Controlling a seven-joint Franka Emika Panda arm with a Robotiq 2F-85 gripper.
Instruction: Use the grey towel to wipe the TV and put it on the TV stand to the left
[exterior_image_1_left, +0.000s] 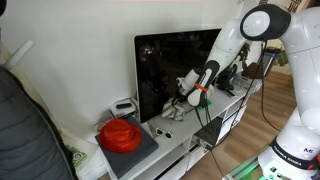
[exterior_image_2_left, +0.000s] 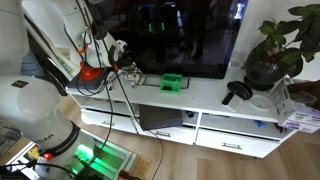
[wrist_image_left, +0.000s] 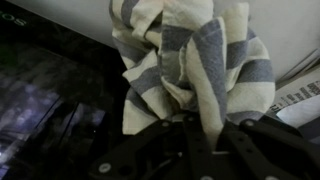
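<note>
A pale wall rises behind the white stand. Wood floor lies below it, and a plant sits on it.

TV shot angled from its side in an exterior view, TV front-on and closer in an exterior view; wrist cam's right up against it.

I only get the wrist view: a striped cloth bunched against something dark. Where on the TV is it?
Observer: In an exterior view the towel hangs by the TV, at its lower corner, just above the stand.
Operator: What else is on that stand?
Observer: A red object, past the TV's same edge.
Operator: Any decoration?
Observer: A potted plant stands beside the screen in an exterior view.
</note>
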